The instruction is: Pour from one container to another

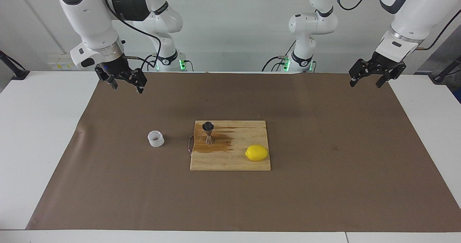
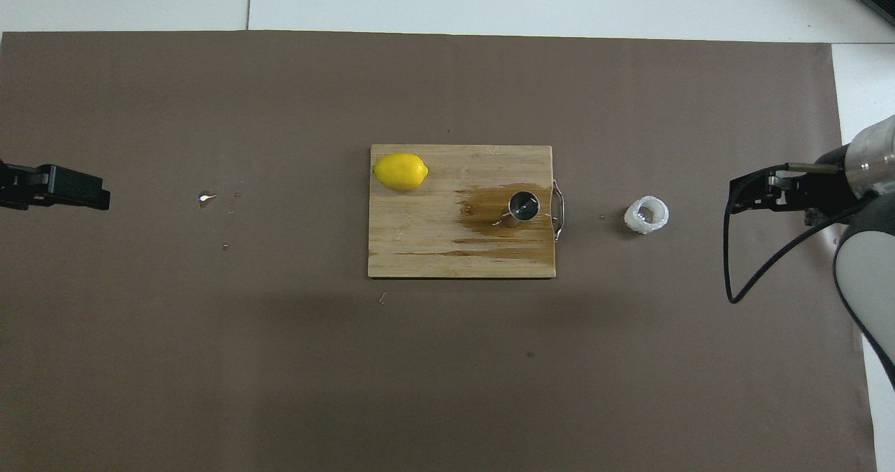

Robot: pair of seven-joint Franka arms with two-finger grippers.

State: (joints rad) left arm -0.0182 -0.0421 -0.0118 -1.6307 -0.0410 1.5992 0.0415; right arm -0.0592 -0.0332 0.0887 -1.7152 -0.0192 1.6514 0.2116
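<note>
The small ridged white plastic cup [image 1: 156,138] [image 2: 647,215] stands upright on the brown mat, beside the cutting board toward the right arm's end of the table. The steel jigger [image 1: 208,132] [image 2: 524,206] stands upright on the board's end closest to the cup, in a wet brown stain. My right gripper [image 1: 126,87] [image 2: 741,196] hangs open and empty high over the mat, well apart from the cup. My left gripper [image 1: 365,84] [image 2: 101,198] waits open and empty over the mat at the left arm's end.
The wooden cutting board [image 1: 234,162] [image 2: 419,220] lies mid-table with a yellow lemon [image 1: 256,152] [image 2: 400,171] on its corner away from the jigger. A few droplets [image 2: 206,196] mark the mat toward the left arm's end.
</note>
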